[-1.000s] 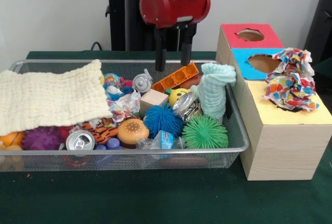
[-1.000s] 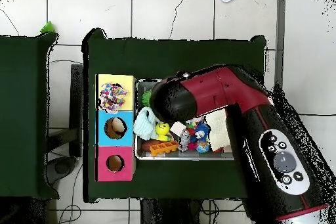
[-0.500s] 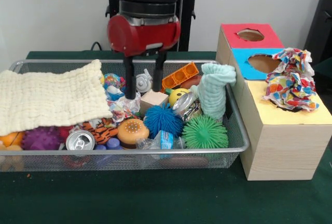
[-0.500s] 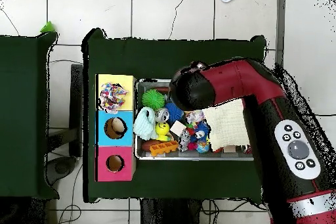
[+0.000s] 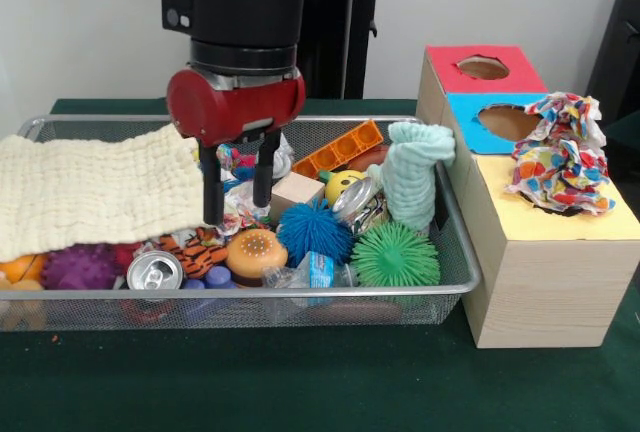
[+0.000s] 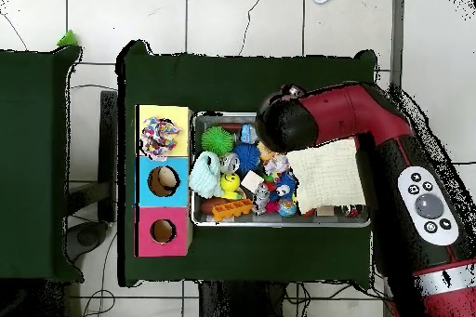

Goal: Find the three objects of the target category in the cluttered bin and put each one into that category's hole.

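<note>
My gripper (image 5: 237,207) is open and hangs above the things in the wire bin (image 5: 250,293), its two black fingers (image 5: 212,192) either side of a small crumpled patterned cloth (image 5: 240,214), just right of the big cream cloth (image 5: 90,187). A mint cloth (image 5: 412,172) stands upright at the bin's right end. A colourful patterned cloth (image 5: 563,157) lies over the hole of the box's yellow section. In the overhead view the arm's wrist (image 6: 284,125) hides the gripper; the cream cloth (image 6: 325,174), the mint cloth (image 6: 204,174) and the patterned cloth (image 6: 159,136) on the box show.
The bin also holds a green spiky ball (image 5: 395,255), a blue spiky ball (image 5: 314,230), a drinks can (image 5: 155,270), a burger toy (image 5: 255,250), a wooden block (image 5: 297,192) and an orange brick (image 5: 340,149). The box's blue hole (image 5: 508,120) and red hole (image 5: 483,67) are uncovered.
In the front view the gripper has moved left and toward the bin's front, from above the orange brick down toward the crumpled patterned cloth. It stays open.
</note>
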You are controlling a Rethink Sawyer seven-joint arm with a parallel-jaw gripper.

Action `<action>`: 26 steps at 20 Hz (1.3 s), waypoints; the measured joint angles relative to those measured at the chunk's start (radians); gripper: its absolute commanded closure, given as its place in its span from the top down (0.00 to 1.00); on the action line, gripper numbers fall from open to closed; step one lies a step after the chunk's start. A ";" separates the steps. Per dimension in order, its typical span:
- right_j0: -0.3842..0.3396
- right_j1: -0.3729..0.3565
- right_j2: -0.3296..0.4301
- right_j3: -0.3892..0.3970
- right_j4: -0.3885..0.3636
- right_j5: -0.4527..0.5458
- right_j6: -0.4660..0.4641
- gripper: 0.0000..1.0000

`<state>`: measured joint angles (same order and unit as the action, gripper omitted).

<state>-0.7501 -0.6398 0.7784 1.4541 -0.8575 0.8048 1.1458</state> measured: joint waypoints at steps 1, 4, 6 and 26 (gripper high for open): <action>-0.004 0.004 0.000 0.001 -0.010 -0.008 0.000 1.00; -0.012 0.005 0.000 0.009 -0.023 -0.028 0.000 1.00; -0.019 0.000 -0.001 0.027 -0.033 -0.059 0.000 1.00; -0.021 -0.103 -0.088 0.258 -0.056 -0.162 0.000 1.00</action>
<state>-0.7712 -0.7431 0.6904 1.7116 -0.9137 0.6425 1.1458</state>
